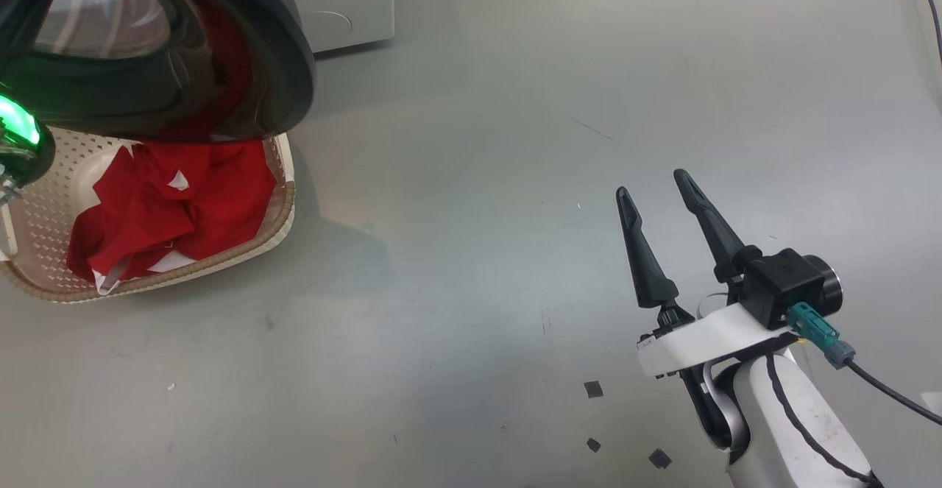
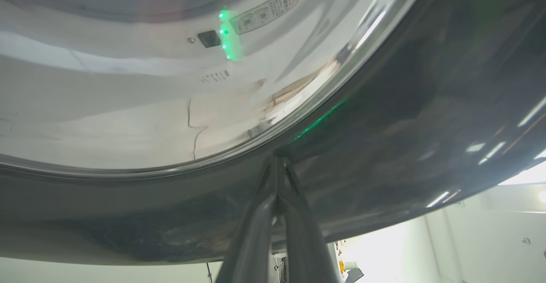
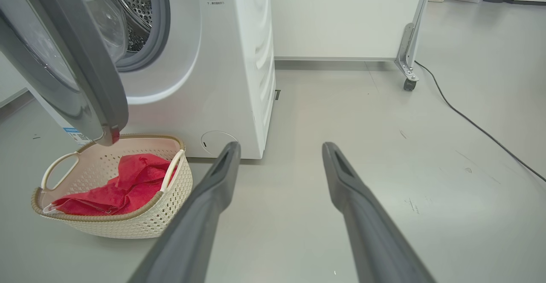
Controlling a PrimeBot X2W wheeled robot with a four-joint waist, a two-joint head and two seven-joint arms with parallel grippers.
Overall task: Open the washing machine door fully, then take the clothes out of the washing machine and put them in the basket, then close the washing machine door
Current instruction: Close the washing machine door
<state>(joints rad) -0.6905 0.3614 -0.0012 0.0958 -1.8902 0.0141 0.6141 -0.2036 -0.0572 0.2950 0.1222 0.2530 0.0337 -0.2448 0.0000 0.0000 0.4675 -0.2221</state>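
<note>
The washing machine door [image 3: 81,74] stands partly open, its black rim hanging over the basket [image 3: 164,214]. Red clothes [image 3: 128,185] lie in the basket [image 1: 283,204], seen from above as a red heap of clothes [image 1: 176,208]. The washing machine [image 3: 230,61] shows its steel drum [image 3: 132,1] behind the door. My left gripper [image 2: 277,163] is shut, its joined tips against the door's dark rim [image 2: 384,125] just below the glass [image 2: 128,95]. My right gripper [image 1: 653,185] hangs open over bare floor, right of the basket, holding nothing; its fingers [image 3: 213,189] point toward the machine's corner.
A white panel on a caster leg [image 3: 407,56] stands behind the machine, and a black cable [image 3: 469,121] runs across the floor at the right. Small dark scraps [image 1: 592,389] lie on the grey floor near my right arm. A green-lit wrist [image 1: 15,131] shows at the left edge.
</note>
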